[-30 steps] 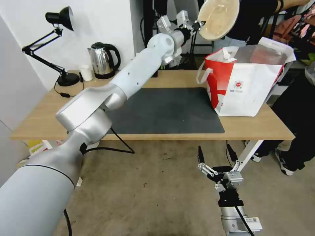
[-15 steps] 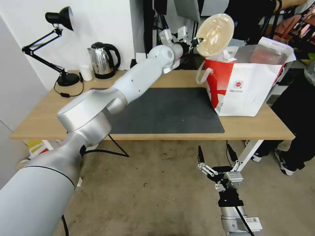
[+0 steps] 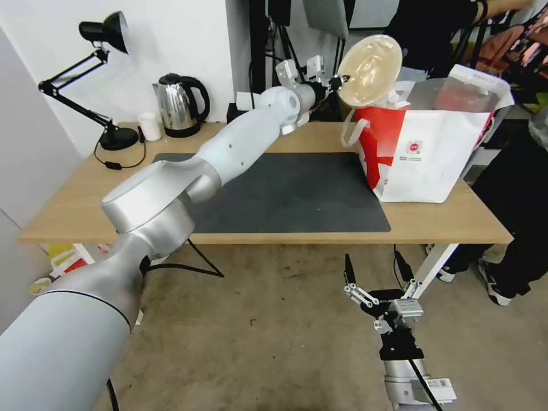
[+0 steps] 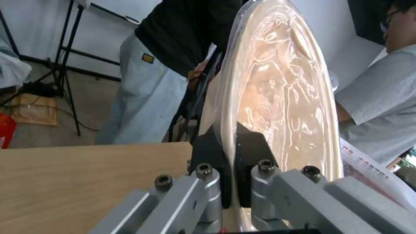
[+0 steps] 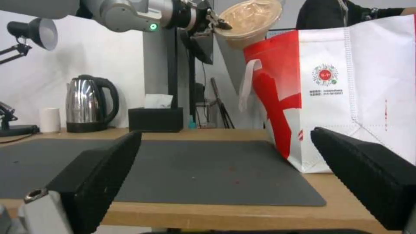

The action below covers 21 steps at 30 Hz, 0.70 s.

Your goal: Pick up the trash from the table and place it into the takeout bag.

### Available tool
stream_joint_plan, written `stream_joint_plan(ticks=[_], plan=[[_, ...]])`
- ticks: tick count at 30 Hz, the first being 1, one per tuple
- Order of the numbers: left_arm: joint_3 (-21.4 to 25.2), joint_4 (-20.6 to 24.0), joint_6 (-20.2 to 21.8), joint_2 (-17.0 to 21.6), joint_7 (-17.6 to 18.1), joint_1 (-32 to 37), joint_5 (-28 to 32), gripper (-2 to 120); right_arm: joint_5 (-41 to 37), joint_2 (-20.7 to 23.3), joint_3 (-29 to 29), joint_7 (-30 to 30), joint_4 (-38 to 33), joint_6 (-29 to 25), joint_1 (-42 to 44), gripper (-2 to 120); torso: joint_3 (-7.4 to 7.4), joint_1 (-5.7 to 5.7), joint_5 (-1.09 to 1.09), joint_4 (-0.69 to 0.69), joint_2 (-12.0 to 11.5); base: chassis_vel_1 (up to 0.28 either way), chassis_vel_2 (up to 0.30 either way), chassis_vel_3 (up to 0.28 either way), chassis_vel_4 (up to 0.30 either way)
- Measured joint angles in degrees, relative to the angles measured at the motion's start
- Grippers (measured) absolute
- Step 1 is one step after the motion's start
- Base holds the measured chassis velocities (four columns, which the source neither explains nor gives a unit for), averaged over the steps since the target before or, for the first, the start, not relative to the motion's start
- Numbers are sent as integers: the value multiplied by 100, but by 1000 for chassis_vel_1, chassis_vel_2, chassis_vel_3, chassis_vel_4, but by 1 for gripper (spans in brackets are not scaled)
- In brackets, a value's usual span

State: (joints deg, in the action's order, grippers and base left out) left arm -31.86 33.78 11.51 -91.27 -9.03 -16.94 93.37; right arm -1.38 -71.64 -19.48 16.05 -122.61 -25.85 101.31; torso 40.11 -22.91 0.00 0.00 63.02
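Note:
My left gripper [image 3: 334, 83] is shut on the rim of the round tan-filled bowl [image 3: 370, 69], which hangs steeply tilted just above the near-left rim of the takeout bag [image 3: 434, 154]. In the left wrist view the black fingers [image 4: 208, 152] pinch the bowl's edge [image 4: 281, 97]. The right wrist view has the bowl [image 5: 250, 18] over the bag [image 5: 355, 97], held by the left gripper [image 5: 212, 22]. My right gripper [image 3: 374, 268] hangs open just in front of the table's [image 3: 74, 200] front edge, a little higher than the dark mat [image 5: 195, 169].
A steel kettle [image 3: 180, 103], a small white cup [image 3: 150, 125] and a black desk lamp [image 3: 97, 63] stand at the table's back left. A black tissue box [image 5: 155, 118] sits behind the mat. People stand behind and to the right of the table [image 3: 514, 200].
The left arm has brought the bowl down from high above to just over the bag's rim. The right arm has not moved.

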Motion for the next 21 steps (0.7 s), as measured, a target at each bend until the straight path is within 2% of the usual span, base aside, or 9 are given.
stream_joint_plan(ticks=[9, 15, 21], plan=[[66, -44, 147, 3, -78, -11, -164, 1, 0, 0, 0, 0, 0, 0, 0, 100, 0, 0, 0, 1, -1, 0, 0, 0, 0], [97, -82, 648, 4, -71, -55, -469, 1, 0, 0, 0, 0, 0, 0, 0, 100, 0, 0, 0, 1, 0, 0, 0, 0, 0], [175, -100, 847, 3, -207, -74, -603, 1, 0, 0, 0, 0, 0, 0, 0, 100, 0, 0, 0, 0, -1, 0, 0, 0, 0]])
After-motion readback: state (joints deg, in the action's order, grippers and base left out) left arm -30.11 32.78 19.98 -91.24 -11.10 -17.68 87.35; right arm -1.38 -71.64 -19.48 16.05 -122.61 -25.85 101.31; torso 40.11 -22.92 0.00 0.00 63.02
